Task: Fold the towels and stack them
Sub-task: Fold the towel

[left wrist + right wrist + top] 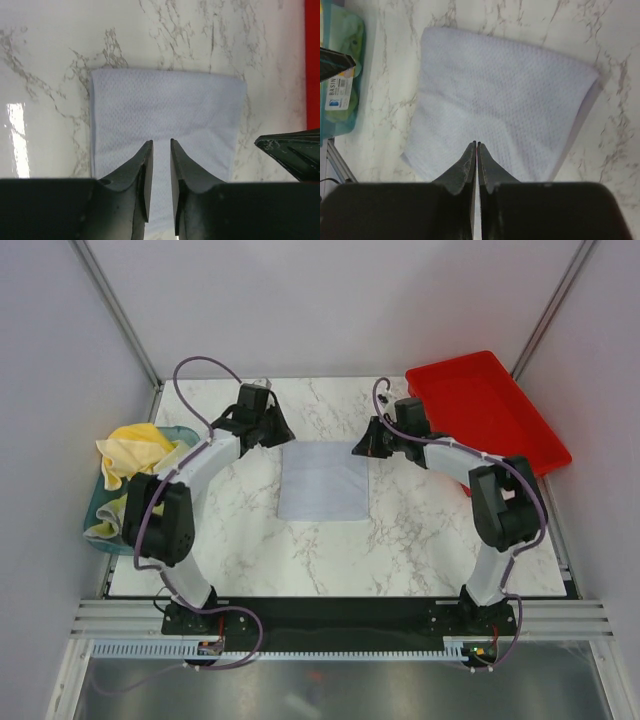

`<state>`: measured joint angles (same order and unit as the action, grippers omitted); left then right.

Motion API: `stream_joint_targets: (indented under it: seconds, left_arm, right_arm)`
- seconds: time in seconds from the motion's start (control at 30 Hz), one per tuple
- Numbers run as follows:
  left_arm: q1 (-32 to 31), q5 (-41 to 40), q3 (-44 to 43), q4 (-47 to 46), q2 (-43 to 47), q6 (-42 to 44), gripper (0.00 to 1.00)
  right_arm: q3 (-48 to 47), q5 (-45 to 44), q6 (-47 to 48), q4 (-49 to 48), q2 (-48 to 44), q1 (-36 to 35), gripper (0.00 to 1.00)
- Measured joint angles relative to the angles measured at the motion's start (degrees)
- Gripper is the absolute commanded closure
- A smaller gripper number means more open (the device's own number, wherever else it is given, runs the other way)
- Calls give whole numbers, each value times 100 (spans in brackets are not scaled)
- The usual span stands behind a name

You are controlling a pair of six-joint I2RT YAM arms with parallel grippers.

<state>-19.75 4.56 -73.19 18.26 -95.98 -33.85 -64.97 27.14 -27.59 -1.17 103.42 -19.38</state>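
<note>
A pale blue towel (323,480) lies spread flat mid-surface (420,540), between the two arms. The left jaws stand a narrow slit apart over its left side (cloth shows through the gap), gripping nothing visibly. The right jaws are pressed together at its right side; whether they pinch cloth, I cannot tell.

Matt cloth towel (165,110); glossy marble tbl (45,50)

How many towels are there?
2 for sure: a grey towel lies flat on the table; a yellow towel sits bunched in the teal basin at left, where more may be hidden.
</note>
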Motion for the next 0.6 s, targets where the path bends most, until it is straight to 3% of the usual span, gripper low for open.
stream_joint_targets:
  seconds: [0.27, 0.6]
  left_arm:
    - [254, 168, -846, -55, -1823, 363, 76]
    - [466, 321, -1421, -85, -2656, 490, 74]
  right_arm:
    - [-1534, -422, 284, 415, 1537, 162, 90]
    - [-2100, -870, 638, 833, 2194, 275, 86]
